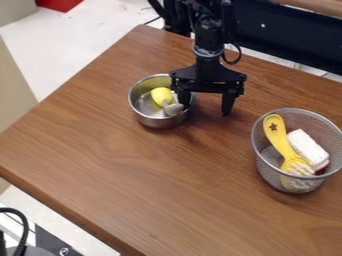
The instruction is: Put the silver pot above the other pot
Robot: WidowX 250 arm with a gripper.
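Up near the back of the table point(167, 185), you've got the silver pot point(157, 121) upright, yellow thing point(161, 95) inside. Your gripper point(206, 107)'s right at its rim, jaws spread wide, nothing clamped. Mesh basket point(272, 172)'s well apart, off to the right.

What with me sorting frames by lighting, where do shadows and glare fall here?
Camera view: soft shadow darkens the table beside the pot and near the gripper; in the same view, pale reflections show on the pot's metal, with no harsh glare hiding it; also in the camera view, the floor looks brightest.
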